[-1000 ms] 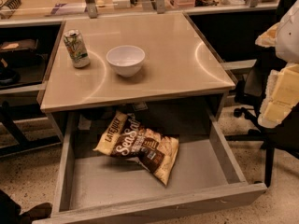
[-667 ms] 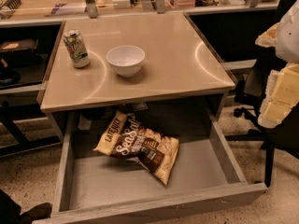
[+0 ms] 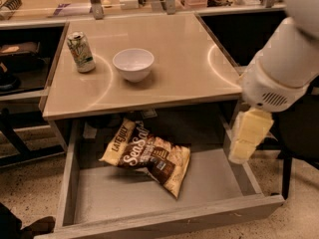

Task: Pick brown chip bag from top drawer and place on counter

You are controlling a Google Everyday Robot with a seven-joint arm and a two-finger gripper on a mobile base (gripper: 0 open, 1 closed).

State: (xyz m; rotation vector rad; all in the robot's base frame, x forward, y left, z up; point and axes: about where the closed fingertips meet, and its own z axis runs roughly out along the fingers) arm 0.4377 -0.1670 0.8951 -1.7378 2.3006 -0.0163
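The brown chip bag lies flat in the open top drawer, left of its middle, with its upper end under the counter's front edge. The beige counter sits directly above the drawer. My gripper, cream coloured, hangs from the white arm over the drawer's right side wall, to the right of the bag and apart from it. It holds nothing that I can see.
A white bowl and a drink can stand on the left half of the counter. A long pale bench with metal posts runs behind. Dark shelving stands at the left, and speckled floor lies around the drawer.
My arm and gripper have moved left from the right edge of view, to above the drawer's right side. The bag, bowl and can have not moved.
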